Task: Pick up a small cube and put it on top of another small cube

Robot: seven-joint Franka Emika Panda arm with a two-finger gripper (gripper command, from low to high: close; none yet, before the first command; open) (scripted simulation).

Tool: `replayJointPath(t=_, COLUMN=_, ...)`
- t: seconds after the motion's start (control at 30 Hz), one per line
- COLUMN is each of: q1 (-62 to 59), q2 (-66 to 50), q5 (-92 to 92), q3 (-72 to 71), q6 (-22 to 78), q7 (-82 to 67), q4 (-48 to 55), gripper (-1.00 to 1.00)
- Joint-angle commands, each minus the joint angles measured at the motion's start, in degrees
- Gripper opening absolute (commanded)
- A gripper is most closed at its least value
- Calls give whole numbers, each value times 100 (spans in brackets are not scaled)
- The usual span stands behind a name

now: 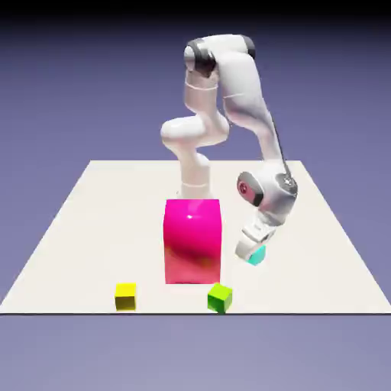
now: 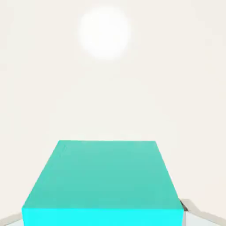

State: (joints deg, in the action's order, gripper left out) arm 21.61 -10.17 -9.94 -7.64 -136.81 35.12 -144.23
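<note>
arm: white arm bent down over the exterior view's right side of the tabletop (image 1: 321,229), wrist tilted, so the load hangs clear of the big block beside it
fingers: clenched on the cyan cube (image 2: 103,176); the gripper (image 1: 254,250) has it at its tip, and in the hand view it fills the bottom between the grey fingers (image 2: 190,207)
cyan cube: off the tabletop or just above it, gap not clear; bare tabletop ahead of it in the hand view, no target cube under it yet
green cube (image 1: 219,297): near front edge, just off the pink block's front right corner, nearest small cube to the gripper, so likely the stack base (a guess)
yellow cube (image 1: 126,295): front edge, further to the exterior view's left, well apart from the gripper
pink block (image 1: 192,240): large, mid tabletop, between arm base and front cubes; an obstacle to skirt
step: carry phase, grasp done, placing not yet
risk: tilted hold may land the cube off-square
</note>
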Motion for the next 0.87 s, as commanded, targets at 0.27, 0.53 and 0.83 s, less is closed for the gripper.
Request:
replayJointPath(t=0.27, q1=-1809, q2=-780, q5=439, q3=-406, q6=1137, q7=1321, q4=1869, gripper=-100)
replayJointPath(t=0.53, q1=-2849, q2=-1387, q5=665, q3=-619, q6=1555, q7=2114, q4=2863, gripper=-100)
replayJointPath(t=0.83, q1=-2869, q2=-1237, q5=706, q3=-645, q6=1803, q7=2090, q4=2964, gripper=100)
